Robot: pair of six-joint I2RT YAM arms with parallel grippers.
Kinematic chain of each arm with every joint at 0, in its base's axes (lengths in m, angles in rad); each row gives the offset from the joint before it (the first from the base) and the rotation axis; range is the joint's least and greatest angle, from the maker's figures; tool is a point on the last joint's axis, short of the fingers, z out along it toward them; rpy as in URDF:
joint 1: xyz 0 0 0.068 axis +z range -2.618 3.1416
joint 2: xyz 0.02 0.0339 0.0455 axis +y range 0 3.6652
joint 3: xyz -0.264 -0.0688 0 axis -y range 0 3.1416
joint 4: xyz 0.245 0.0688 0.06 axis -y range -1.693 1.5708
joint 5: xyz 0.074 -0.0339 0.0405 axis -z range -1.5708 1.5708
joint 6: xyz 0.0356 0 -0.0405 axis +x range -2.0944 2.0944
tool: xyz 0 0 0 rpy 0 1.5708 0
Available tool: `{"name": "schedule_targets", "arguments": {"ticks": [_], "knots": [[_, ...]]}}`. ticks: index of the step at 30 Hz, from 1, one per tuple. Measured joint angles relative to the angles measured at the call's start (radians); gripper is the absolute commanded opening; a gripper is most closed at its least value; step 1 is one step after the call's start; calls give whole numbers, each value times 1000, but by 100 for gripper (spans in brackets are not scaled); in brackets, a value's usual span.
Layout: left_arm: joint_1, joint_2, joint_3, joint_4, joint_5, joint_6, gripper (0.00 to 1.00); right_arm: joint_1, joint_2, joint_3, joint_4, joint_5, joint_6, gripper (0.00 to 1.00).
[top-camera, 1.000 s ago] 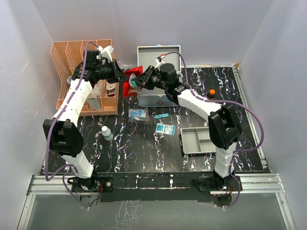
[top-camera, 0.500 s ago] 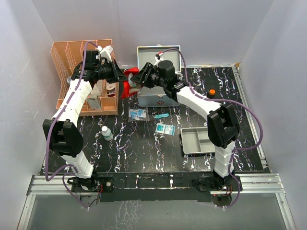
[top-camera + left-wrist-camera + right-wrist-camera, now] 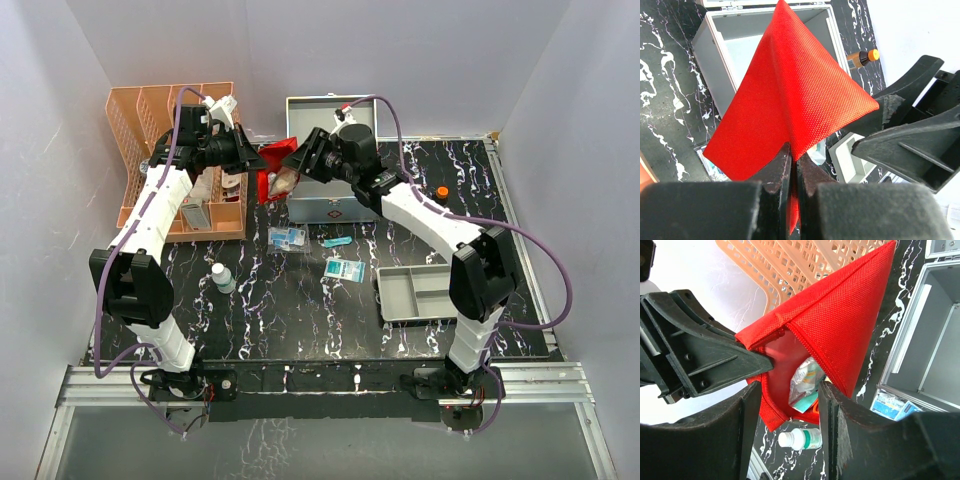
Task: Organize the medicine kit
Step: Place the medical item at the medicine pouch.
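Aloft beside medicine kit (image 3: pixel 322 208), left hand (image 3: pixel 792 151) pinches red pouch (image 3: pixel 790 90); right hand (image 3: pixel 790 388) spread wide at pouch mouth.

Red pouch (image 3: pixel 275 180) (unzipped) aloft; orange basket (image 3: pixel 135 115), grey tray (image 3: pixel 405 295), 1 white btl (image 3: pixel 223 278).

The black, white-veined table (image 3: pixel 300 320) carries the open medicine kit (image 3: pixel 325 210). Left of the kit stands an orange mesh basket (image 3: pixel 150 115); just right, an orange-capped amber bottle (image 3: pixel 440 195). Nearer than the kit lie blue packets (image 3: pixel 287 236), a teal packet (image 3: pixel 345 269), a white bottle (image 3: pixel 222 278) and a grey divided tray (image 3: pixel 400 300).
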Motion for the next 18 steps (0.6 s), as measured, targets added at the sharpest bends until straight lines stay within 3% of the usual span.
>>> {"name": "schedule_targets", "arguments": {"ticks": [18], "knots": [[0, 0, -2, -3, 1, -1, 0, 0, -132, -2, -143, 117, -118, 51]]}}
